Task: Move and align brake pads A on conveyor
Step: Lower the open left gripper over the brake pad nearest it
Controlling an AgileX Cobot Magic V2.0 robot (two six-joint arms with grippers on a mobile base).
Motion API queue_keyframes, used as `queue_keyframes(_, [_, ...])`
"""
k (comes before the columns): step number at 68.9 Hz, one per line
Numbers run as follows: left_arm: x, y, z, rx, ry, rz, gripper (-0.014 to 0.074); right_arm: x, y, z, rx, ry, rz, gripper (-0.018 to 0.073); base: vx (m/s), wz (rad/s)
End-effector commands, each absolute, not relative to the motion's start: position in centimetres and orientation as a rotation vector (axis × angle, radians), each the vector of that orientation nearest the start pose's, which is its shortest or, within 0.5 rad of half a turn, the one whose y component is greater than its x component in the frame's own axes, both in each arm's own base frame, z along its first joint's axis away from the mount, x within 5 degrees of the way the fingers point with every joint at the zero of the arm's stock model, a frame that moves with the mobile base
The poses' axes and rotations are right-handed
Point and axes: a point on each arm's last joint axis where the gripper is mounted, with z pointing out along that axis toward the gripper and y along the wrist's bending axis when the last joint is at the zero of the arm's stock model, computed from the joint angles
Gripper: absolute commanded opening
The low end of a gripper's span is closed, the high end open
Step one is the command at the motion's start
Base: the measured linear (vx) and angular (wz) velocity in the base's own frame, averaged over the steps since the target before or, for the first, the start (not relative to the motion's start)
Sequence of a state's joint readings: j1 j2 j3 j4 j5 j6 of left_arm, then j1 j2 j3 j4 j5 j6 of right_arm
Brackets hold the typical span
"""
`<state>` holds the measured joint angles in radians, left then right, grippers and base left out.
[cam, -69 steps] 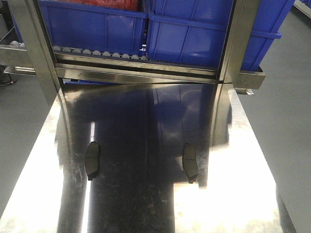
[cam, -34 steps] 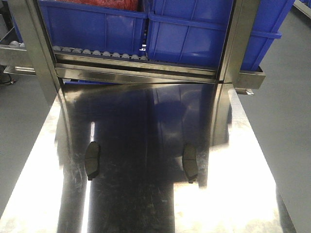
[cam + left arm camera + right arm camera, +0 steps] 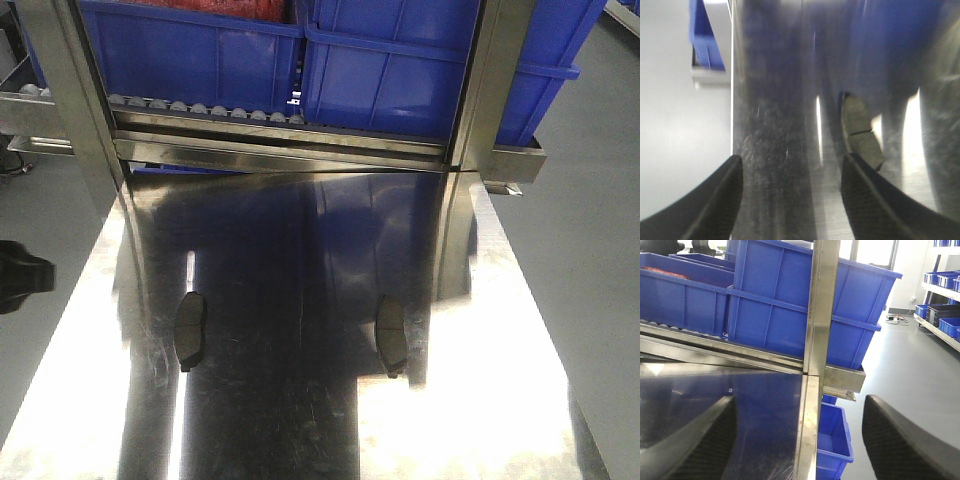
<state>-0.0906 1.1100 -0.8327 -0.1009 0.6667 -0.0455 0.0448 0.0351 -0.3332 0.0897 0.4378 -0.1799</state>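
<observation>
1. Steel counter (image 3: pixel 300 430), mirror-bright, carries two brake pads: left pad (image 3: pixel 189 330) and right pad (image 3: pixel 391 336). Both lie flat, well apart, long sides roughly parallel. No other pads are in view.
2. Conveyor belt shows in no view. Both pads sit on bare steel, so the move looks not yet begun.
3. Left tool (image 3: pixel 790 167): fingers spread wide, holding nothing, over the counter's left edge. The left pad lies ahead, outside the gap, past the finger nearer the counter's middle. Wrist view is blurred.
4. Left arm (image 3: pixel 18 275) shows as a dark lump at the front view's left border, beside the counter.
5. Right tool (image 3: pixel 800 407): fingers spread, empty, facing a steel post (image 3: pixel 815 330) and blue bins (image 3: pixel 775 300). No pad in its view.
6. Step in hand, by my reading: approach to the left pad. The next move calls for shifting the left tool inward until the pad sits between the fingers, then going low, since the pad is thin on slick steel.
7. Around: roller rack (image 3: pixel 200 105) at the far end. Nothing blocks the path; glare muddies pad outlines.
</observation>
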Motion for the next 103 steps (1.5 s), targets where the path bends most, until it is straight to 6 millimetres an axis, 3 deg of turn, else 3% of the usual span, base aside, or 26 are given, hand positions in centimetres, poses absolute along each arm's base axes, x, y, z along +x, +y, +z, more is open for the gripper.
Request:
queue_keyframes(1, [24.4,-2.9,29.8,-0.013,2.448,-0.179,0.0412,3.4,0.4,29.7,-0.139,1.529,-0.026,0.0515,0.0,0.0])
queue_keyframes(10, [27.0,-3.2,27.3,-0.015,2.583,-0.17,0.0412,3.4,0.4,29.7,-0.139,1.529,-0.026,0.0515,0.0,0.0])
queue_keyframes(25, [30.3,-4.0,25.7,-0.001,2.661,-0.171,0.0405,3.4,0.4,29.7,-0.139,1.529,-0.026,0.0515,0.0,0.0])
queue_keyframes(45, [33.6,-9.2,24.5,0.112,2.717,-0.224,0.037,3.4,0.4,29.7,-0.139,1.529,-0.026,0.0515,0.0,0.0])
queue_keyframes(67, [34.8,-13.8,22.1,0.171,2.827,-0.144,0.037,3.4,0.4,29.7,-0.139,1.529,-0.026,0.0515,0.0,0.0])
queue_keyframes(103, [35.4,-14.5,20.7,-0.042,2.874,-0.144,0.048,3.4,0.4,29.7,-0.139,1.529,-0.026,0.0515,0.0,0.0])
